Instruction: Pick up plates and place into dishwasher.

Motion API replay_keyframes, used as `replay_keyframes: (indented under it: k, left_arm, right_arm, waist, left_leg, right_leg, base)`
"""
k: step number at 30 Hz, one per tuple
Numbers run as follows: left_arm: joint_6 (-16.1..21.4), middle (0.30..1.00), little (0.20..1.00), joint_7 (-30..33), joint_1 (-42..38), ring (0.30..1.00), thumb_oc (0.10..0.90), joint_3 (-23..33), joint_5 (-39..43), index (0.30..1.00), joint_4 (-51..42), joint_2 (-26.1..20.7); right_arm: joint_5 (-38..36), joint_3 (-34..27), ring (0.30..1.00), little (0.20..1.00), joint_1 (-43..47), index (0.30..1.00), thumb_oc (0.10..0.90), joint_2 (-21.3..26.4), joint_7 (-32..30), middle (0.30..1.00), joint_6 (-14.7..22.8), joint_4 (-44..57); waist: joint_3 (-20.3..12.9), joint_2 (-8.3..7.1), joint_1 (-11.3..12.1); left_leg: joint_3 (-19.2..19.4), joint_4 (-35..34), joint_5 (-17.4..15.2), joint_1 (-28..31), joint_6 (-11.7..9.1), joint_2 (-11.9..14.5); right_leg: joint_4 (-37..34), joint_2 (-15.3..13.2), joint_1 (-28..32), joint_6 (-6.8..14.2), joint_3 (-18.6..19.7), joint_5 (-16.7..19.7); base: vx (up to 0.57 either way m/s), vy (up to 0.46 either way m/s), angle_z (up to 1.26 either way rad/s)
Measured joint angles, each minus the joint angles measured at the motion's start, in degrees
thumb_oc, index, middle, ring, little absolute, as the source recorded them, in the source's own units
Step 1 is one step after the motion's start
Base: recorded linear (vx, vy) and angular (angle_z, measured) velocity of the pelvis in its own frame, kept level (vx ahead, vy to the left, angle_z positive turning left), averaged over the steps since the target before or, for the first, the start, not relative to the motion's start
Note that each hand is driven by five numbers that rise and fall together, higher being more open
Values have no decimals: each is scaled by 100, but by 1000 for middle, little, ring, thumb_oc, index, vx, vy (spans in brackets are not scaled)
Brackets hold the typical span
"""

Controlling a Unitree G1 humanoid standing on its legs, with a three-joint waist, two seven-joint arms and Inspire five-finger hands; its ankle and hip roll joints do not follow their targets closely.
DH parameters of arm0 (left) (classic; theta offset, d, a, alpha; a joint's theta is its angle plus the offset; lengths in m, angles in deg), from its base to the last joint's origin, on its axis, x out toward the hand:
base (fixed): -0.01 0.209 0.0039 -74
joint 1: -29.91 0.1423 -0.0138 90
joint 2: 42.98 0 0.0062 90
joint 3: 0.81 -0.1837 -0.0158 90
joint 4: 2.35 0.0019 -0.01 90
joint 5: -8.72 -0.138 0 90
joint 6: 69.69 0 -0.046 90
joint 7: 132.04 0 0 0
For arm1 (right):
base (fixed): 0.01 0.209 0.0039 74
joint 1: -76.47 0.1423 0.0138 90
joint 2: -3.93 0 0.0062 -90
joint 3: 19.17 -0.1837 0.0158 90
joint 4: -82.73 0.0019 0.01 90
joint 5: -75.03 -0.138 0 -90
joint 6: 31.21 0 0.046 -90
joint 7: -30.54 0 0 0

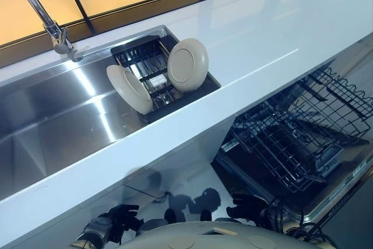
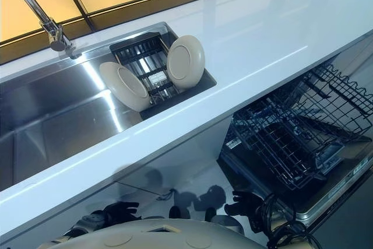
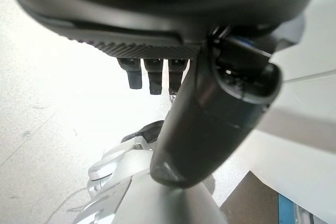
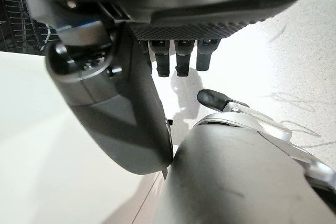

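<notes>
Two round cream plates [image 1: 187, 64] [image 1: 129, 88] standing on edge in a dark dish rack [image 1: 152, 73], one at the right side and one leaning at the left side. Dish rack sitting at the right end of a shiny steel sink [image 1: 52, 121], to the right of a tall tap [image 1: 41, 13]. Long white counter [image 1: 262, 45] running in front and to the right. Dishwasher [image 1: 291, 144] open below the counter on the right, with its dark wire basket [image 2: 303, 126] pulled out.

Left hand [image 3: 152, 74] hanging low near the floor, well below the counter, fingers straight and loose, thumb sticking out, holding nothing. Right hand [image 4: 181, 61] hanging low too, near the dishwasher, fingers straight and apart from the thumb, holding nothing. Both hands well apart from the plates.
</notes>
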Motion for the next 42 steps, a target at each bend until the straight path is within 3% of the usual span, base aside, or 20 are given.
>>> replay_keyframes:
  k: [18, 26, 35, 39, 42]
  left_arm:
    - [24, 900, 900, 7, 7, 900, 800, -9, 3, 900, 3, -36]
    - [393, 900, 900, 145, 40, 900, 800, -472, -194, 900, -45, -119]
    - [465, 900, 900, -421, 228, 900, 800, -1715, -749, 900, -1820, -937]
    - [461, 900, 900, -718, 355, 900, 800, -1777, -464, 900, -2627, -1235]
    - [498, 900, 900, -1306, 308, 900, 800, -1847, -58, 900, -3989, -1198]
  right_arm:
    - [34, 31, 900, 900, -5, 900, 800, -13, 1, 900, -3, 20]
    - [34, 45, 900, 900, -5, 900, 800, -27, 1, 900, -15, 80]
    - [33, 259, 900, 900, 17, 900, 800, -3, 0, 900, -63, 565]
    - [33, 259, 900, 900, 59, 900, 800, 28, 1, 900, -57, 608]
    - [47, 278, 900, 900, 137, 900, 800, 52, 2, 900, -58, 581]
  waist:
    - [-5, -67, 0]
    - [37, -120, -5]
    - [306, -141, -10]
    - [451, -127, 65]
    - [470, -118, 132]
  left_leg:
    - [25, -1, -1, 6, 1, 2]
    - [65, -2, -1, -12, 1, 5]
    - [235, 0, 25, -168, 15, 35]
    - [221, 1, 68, -214, 13, 40]
    - [209, 1, 103, -257, 23, 41]
  right_leg:
    - [2, 3, -6, 4, 24, 6]
    - [4, 5, -41, 21, 56, 10]
    - [110, 18, -306, 22, 197, 45]
    - [122, 20, -354, 20, 189, 62]
    - [202, 13, -432, 20, 180, 61]
  base:
    - [0, 0, 0]
    - [-28, -13, -2]
    - [-70, -47, -9]
    - [-71, -44, 2]
    - [-75, -66, 1]
